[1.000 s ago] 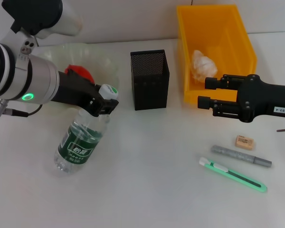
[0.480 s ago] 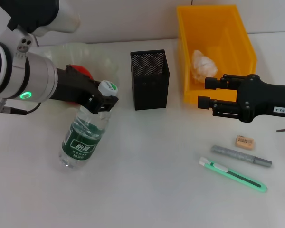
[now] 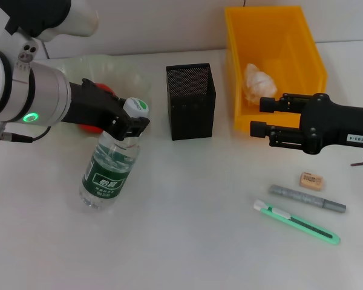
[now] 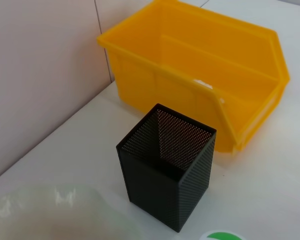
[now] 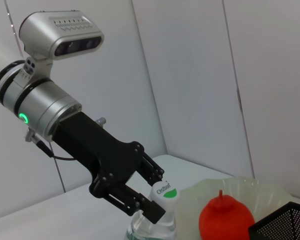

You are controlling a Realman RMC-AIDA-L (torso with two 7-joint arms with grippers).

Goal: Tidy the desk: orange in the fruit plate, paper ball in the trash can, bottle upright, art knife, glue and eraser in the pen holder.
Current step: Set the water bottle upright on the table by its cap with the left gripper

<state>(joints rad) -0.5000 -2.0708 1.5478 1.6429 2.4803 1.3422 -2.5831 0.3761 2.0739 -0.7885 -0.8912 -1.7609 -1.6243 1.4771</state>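
Observation:
My left gripper (image 3: 130, 125) is shut on the neck of the clear bottle (image 3: 107, 169), which has a green label and stands tilted with its base on the table. The right wrist view shows the left gripper's fingers (image 5: 149, 210) clamped just under the white cap (image 5: 163, 192). The orange (image 5: 226, 217) lies in the translucent fruit plate (image 3: 130, 75). A paper ball (image 3: 259, 81) sits in the yellow trash can (image 3: 277, 36). The black mesh pen holder (image 3: 191, 101) stands mid-table. Eraser (image 3: 312, 180), grey glue stick (image 3: 307, 198) and green art knife (image 3: 296, 222) lie at right. My right gripper (image 3: 261, 116) hovers open beside the trash can.
A wall runs along the back of the white table. The pen holder (image 4: 167, 162) stands close in front of the yellow bin (image 4: 205, 65), with the plate's rim (image 4: 55, 205) nearby.
My left gripper has lifted the bottle's neck, tipping the bottle from a slant toward upright. The right arm has stayed put.

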